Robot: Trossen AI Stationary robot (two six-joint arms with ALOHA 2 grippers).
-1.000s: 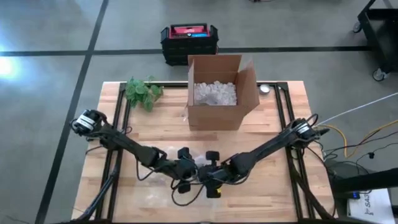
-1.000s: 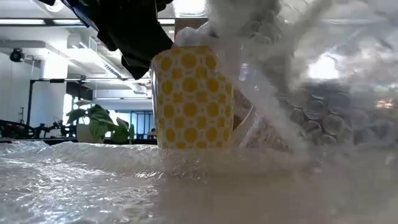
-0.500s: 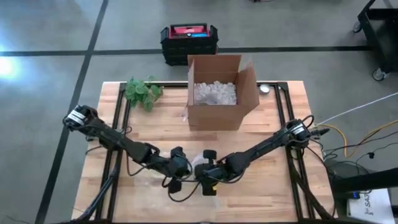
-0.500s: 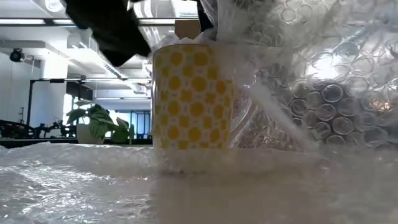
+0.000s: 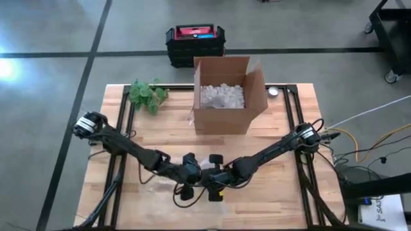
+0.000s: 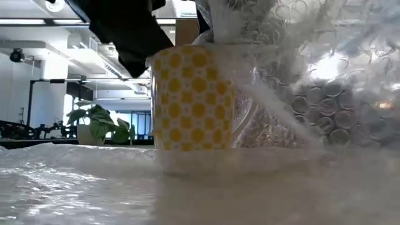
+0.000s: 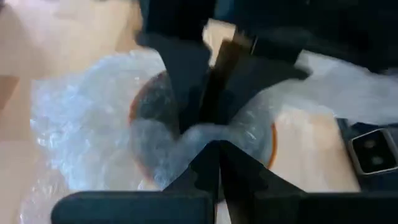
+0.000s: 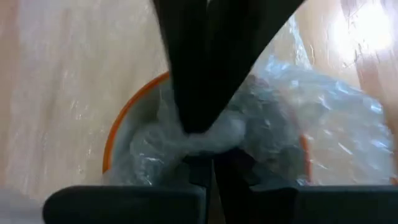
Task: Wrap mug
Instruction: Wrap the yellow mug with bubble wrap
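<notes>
1. The table [image 5: 160, 138] carries an open box [image 5: 225, 96] of packing fill at the far side, with a plant [image 5: 146, 94] to its left.
2. Bubble wrap [image 6: 81, 181] lies spread on the near middle of the table; part of it rises over the mug and is stuffed into its mouth.
3. The mug [image 6: 192, 100], yellow-patterned, stands upright on the wrap between both grippers.
4. The left gripper [image 7: 214, 149] is over the mug's mouth, pinched tight on a bunch of wrap.
5. The right gripper [image 8: 208, 155] meets it there, likewise pinching wrap inside the rim.
</notes>
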